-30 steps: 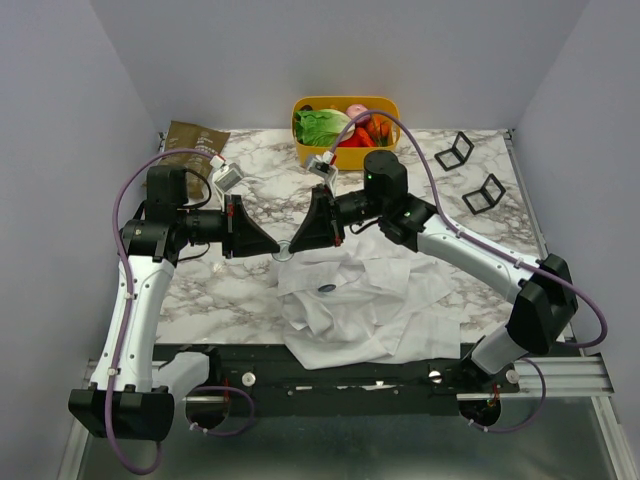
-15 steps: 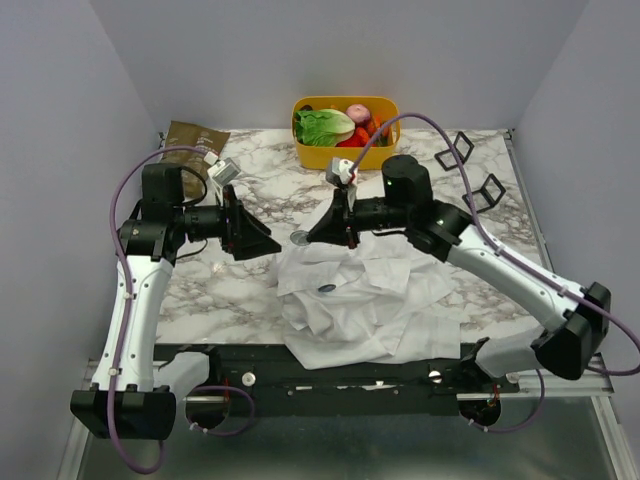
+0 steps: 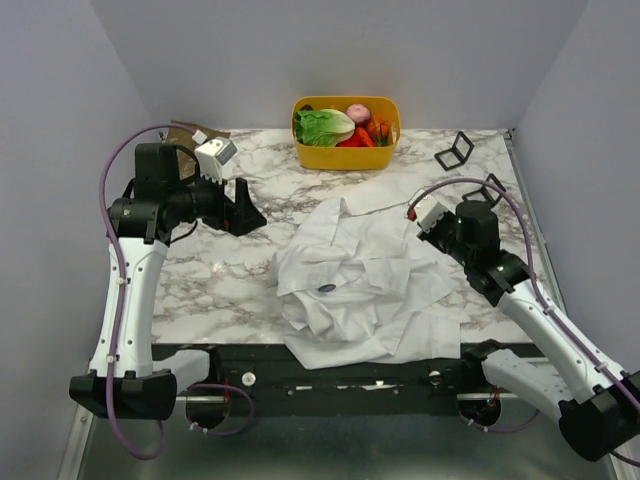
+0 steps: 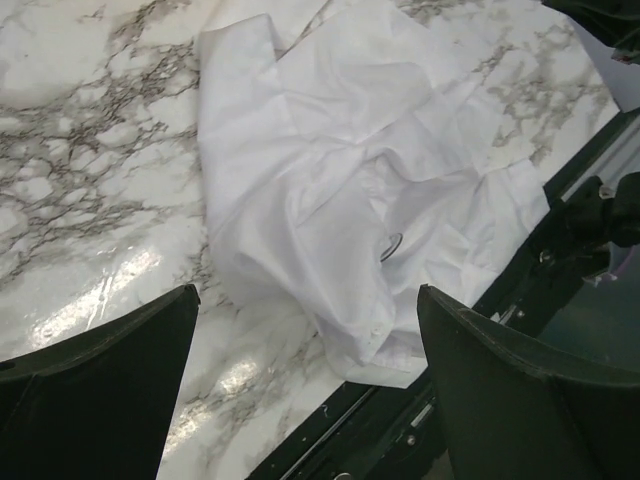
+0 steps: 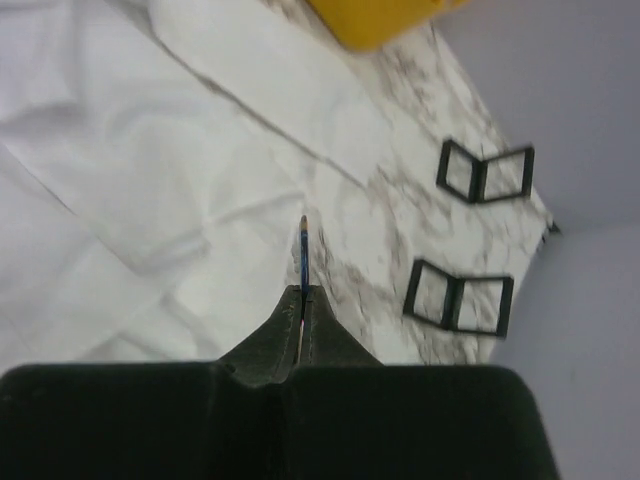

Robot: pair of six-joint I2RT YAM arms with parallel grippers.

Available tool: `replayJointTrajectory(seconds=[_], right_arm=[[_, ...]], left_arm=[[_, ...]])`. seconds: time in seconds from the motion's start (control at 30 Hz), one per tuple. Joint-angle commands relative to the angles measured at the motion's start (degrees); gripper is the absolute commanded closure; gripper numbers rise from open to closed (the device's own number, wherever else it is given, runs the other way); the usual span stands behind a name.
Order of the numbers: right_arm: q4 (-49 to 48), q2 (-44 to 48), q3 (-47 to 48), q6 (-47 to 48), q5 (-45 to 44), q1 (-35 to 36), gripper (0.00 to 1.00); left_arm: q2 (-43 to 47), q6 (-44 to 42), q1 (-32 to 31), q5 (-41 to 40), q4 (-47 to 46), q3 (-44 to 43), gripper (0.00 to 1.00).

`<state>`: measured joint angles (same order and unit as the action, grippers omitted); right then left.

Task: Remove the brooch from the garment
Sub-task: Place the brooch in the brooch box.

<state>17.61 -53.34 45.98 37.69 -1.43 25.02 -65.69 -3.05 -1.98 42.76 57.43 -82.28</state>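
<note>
The garment (image 3: 370, 270), a white wrinkly collared shirt, lies spread on the marble table (image 3: 215, 290); it also fills the left wrist view (image 4: 330, 150) and the right wrist view (image 5: 120, 150). My right gripper (image 3: 420, 218) hovers over the shirt's right edge. In its own view the gripper (image 5: 303, 290) is shut on a thin blue disc seen edge-on, the brooch (image 5: 303, 250). My left gripper (image 3: 250, 212) hangs open and empty to the left of the shirt (image 4: 307, 300). A small dark oval (image 3: 327, 288) sits on the shirt's front (image 4: 390, 245).
A yellow bin (image 3: 345, 150) of vegetables stands at the back (image 5: 375, 15). Two black folding frames (image 3: 455, 150) (image 3: 485, 192) lie at the back right (image 5: 485, 170) (image 5: 460, 295). A brown bag (image 3: 180, 135) is at the back left. The black front rail (image 4: 560, 230) borders the shirt.
My left gripper opened and drew back left. My right arm swung right, still shut on the disc. The shirt stayed as it was.
</note>
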Motion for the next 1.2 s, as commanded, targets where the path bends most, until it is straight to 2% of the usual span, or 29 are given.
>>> replayJointTrajectory(seconds=[0.0,0.17,0.23,0.37,0.53,0.73,1.17], right_arm=[[-6.34,-0.09,-7.65,4.50,-13.24,-5.32,0.99],[-12.31,-8.25,-7.66,3.26,-13.07,-15.49,0.99],[-14.34,-12.38,-4.77,4.23,-13.25,-18.23,0.99],[-16.29,-26.60,3.92,4.94,-13.42,-23.25,0.99],[-19.89,-39.01,14.99,5.29,-17.71,-23.87,0.99],[-21.65,-51.40,23.10,7.57,-20.80,-23.87,0.99],[-22.35,-61.62,28.99,7.48,-20.37,-27.21,0.99]], left_arm=[[-1.90,-4.77,-0.39,-5.85,6.29,-1.04,0.01],[-0.14,-3.19,-0.48,-4.00,3.84,3.60,0.01],[1.78,-3.37,-0.48,-4.26,2.43,4.84,0.01],[4.43,-4.07,-0.48,-5.94,1.11,7.12,0.01],[5.49,-4.60,-0.57,-4.53,0.05,9.42,0.01],[4.52,-4.86,-0.57,-4.44,-0.30,9.68,0.01],[1.27,-4.95,-0.57,-4.09,-1.09,9.68,0.01]])
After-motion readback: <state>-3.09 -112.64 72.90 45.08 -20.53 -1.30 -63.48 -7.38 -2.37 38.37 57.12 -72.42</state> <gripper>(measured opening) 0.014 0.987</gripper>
